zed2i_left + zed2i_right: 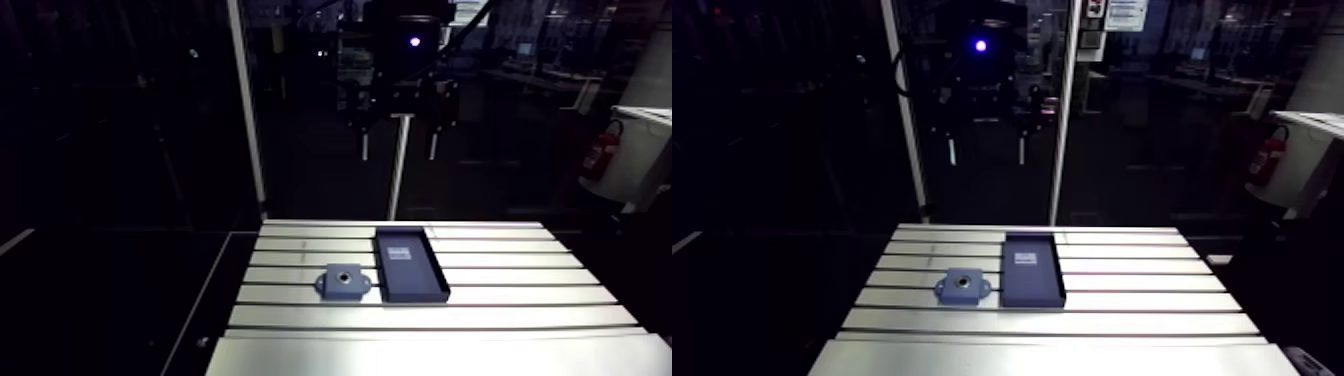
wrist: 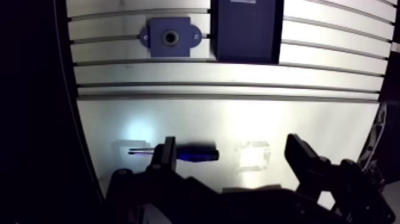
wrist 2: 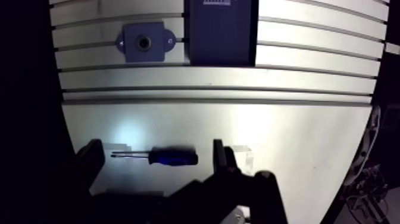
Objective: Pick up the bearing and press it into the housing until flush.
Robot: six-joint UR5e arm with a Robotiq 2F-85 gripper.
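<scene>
Fingers: the gripper [image 2: 232, 149] hangs high above the table [image 1: 520, 290]. Its fingers [image 2: 300, 156] are spread wide with nothing held between them.
Housing: a grey-blue block with two ears and a dark round bore, lying flat on the slotted part of the table [image 1: 344, 282]. It is ahead of the gripper at about 11 o'clock.
Tray: a dark, shallow tray [image 1: 410, 265] just beside the housing at its 3 o'clock, ahead of the gripper at 12 o'clock. A pale label [image 1: 1025, 258] shows on its floor.
Bearing: I cannot make it out in either view. It may sit in the dim tray or already in the bore, but I cannot tell which.
Under the gripper: a blue-handled screwdriver [image 2: 190, 154] and a clear block [image 2: 253, 156] lie on the smooth strip of table, well apart from the housing.
Handling, as a judgement: a bearing is likely steel, so stiff, dense for its size and smooth enough to slip.
Where to hold: probably across the outer ring, kept level so it enters the bore square.
Risk: if the bearing tilts it would probably jam rather than seat flush.
</scene>
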